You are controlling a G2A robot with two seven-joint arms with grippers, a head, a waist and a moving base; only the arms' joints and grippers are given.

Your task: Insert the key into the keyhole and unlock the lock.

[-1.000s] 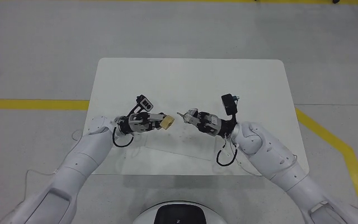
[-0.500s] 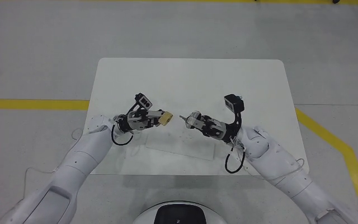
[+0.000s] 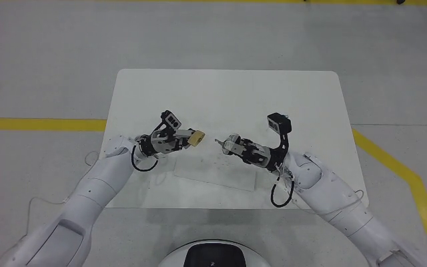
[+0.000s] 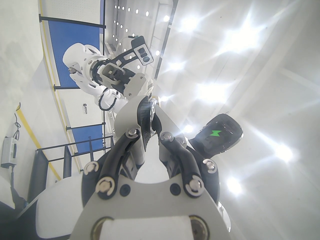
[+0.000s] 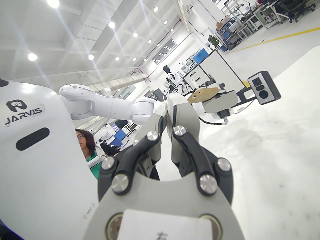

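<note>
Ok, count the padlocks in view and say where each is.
1. The brass padlock sits clamped in the left pincer, above the table, facing the key in the right pincer. None looks hidden.

White two-armed robot — glossy rounded shells, dark wrists.
Left arm (image 3: 100, 180) and right arm (image 3: 330, 190) each carry a looped black cable (image 3: 135, 164) and a bracketed black camera (image 3: 172, 121); left gripper (image 4: 151, 104) and right gripper (image 5: 169, 106) have pale grey fingers (image 5: 186, 112), black linkages (image 5: 190, 148), silver screws (image 5: 208, 182) — the left's pads (image 4: 143, 118) seemingly ribbed.
</note>
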